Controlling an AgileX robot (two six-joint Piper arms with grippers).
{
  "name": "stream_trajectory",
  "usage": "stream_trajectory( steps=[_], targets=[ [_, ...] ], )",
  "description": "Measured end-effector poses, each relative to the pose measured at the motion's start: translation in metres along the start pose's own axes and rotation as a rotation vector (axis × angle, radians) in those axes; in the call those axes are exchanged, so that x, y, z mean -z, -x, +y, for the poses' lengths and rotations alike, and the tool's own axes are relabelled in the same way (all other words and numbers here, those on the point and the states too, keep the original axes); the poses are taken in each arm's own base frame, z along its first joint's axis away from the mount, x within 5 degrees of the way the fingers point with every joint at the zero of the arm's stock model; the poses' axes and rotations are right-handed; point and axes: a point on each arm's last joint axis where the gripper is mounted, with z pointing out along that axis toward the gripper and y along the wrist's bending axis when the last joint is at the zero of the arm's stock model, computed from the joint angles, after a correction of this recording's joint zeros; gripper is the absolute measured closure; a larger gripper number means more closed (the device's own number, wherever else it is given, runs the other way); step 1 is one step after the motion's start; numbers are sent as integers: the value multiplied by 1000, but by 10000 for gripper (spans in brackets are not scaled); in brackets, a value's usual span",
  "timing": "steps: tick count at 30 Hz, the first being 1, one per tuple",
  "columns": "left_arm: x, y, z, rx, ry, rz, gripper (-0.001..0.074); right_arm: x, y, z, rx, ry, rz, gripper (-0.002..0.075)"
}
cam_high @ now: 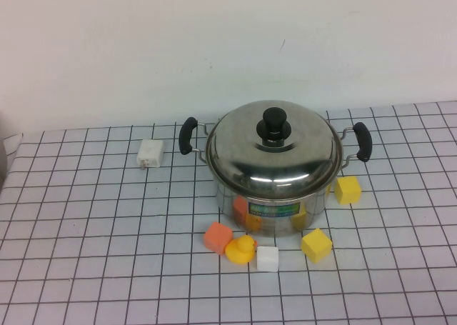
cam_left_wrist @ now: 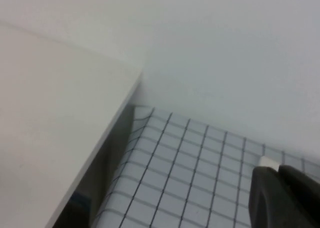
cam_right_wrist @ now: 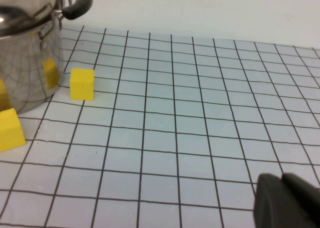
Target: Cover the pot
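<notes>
The shiny steel pot (cam_high: 275, 200) with a green-blue label and two black side handles stands mid-table in the high view. The domed steel lid (cam_high: 246, 153) with its black knob (cam_high: 273, 126) sits on the pot's rim. Neither arm shows in the high view. My left gripper (cam_left_wrist: 279, 170) is shut and empty, high up and well back from the wall, away from the pot. My right gripper (cam_right_wrist: 282, 178) is shut and empty, low over the cloth to the right of the pot (cam_right_wrist: 25, 62).
In front of the pot lie an orange cube (cam_high: 218, 236), a yellow duck (cam_high: 241, 249), a white cube (cam_high: 267, 258) and a yellow cube (cam_high: 315, 244). Another yellow cube (cam_high: 348, 189) lies at its right, a white block (cam_high: 150, 153) at its left. A pale panel (cam_left_wrist: 50, 138) stands beside the left gripper.
</notes>
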Motion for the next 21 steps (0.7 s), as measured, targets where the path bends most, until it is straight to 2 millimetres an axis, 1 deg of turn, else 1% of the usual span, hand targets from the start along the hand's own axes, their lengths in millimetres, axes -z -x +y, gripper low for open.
stream_trajectory(
  steps=[7,12,14,16,19,21],
  targets=[
    [0,-5,7,0,71,51,736,0,0,0,0,0,0,717],
    [2,-8,7,36,55,80,736,0,0,0,0,0,0,717],
    [5,-11,4,77,-9,109,736,0,0,0,0,0,0,717],
    [12,-14,2,89,-105,127,736,0,0,0,0,0,0,717],
    [25,-19,0,28,-234,111,736,0,0,0,0,0,0,717],
    [29,-25,-2,-10,-292,76,736,0,0,0,0,0,0,717]
  ],
)
